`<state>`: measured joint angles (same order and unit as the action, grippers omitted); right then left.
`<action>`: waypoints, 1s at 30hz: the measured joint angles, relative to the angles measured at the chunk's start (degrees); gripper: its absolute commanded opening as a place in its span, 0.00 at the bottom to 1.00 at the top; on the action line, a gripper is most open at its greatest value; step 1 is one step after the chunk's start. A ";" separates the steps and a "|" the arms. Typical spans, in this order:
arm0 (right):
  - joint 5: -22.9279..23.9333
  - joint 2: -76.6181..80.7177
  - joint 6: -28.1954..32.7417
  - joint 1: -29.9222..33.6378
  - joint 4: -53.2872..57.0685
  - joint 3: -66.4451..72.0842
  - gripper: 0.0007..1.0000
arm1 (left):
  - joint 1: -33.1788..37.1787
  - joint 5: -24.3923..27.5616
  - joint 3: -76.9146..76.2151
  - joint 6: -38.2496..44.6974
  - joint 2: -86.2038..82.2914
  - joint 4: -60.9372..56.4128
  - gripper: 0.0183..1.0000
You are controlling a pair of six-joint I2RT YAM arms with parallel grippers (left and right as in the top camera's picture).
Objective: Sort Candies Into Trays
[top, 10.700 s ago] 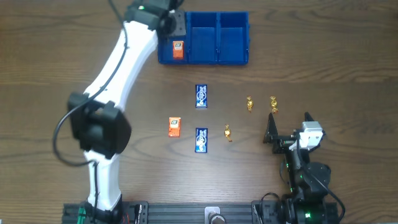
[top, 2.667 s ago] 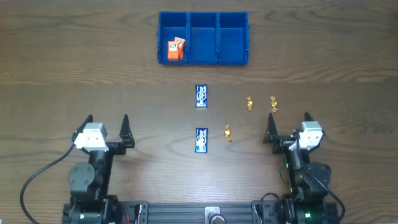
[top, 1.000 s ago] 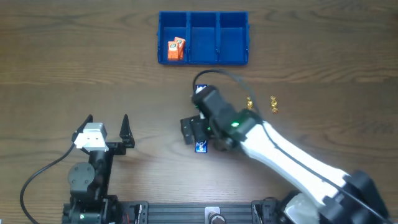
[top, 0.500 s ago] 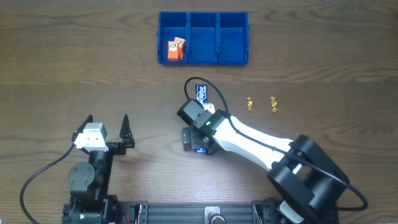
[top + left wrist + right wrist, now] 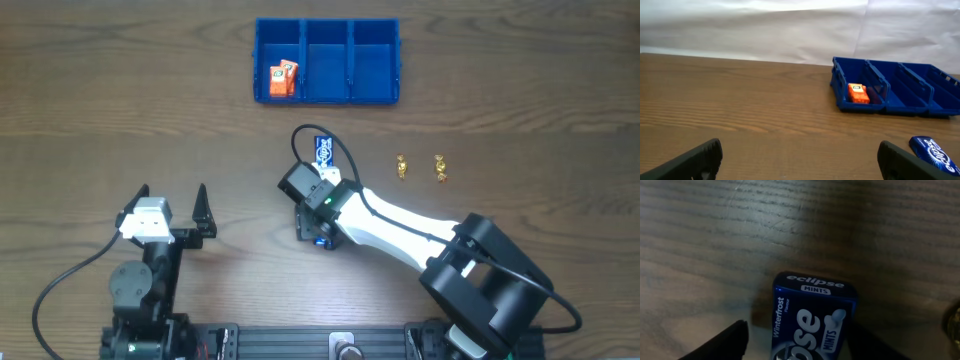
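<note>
The right gripper (image 5: 799, 342) points straight down at the table (image 5: 520, 110). Its fingers are partly closed on either side of a blue mint pack (image 5: 812, 315), which lies flat between them; whether they touch it cannot be told. The right arm stretches from its base leftward across the middle. A second pack (image 5: 323, 150) lies just beyond, and two gold candies (image 5: 402, 166) sit to the right. Farther off stands the tray (image 5: 327, 99), with orange packs (image 5: 283, 78) in its left compartment. The left gripper (image 5: 171, 195) sits by its base, held level, fingers wide.
</note>
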<state>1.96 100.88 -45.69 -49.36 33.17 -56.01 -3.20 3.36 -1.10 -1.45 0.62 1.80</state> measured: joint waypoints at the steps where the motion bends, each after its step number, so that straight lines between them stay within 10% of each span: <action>1: -0.02 0.00 0.07 0.00 0.00 0.00 0.57 | 0.00 0.00 0.00 0.00 0.00 0.00 1.00; 30: 2.14 0.00 -0.83 -0.55 0.72 -0.22 0.31 | 0.00 0.00 0.00 0.00 0.00 0.00 1.00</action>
<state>4.10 100.88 -46.52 -49.91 33.89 -56.23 -3.20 3.36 -1.10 -1.45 0.62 1.80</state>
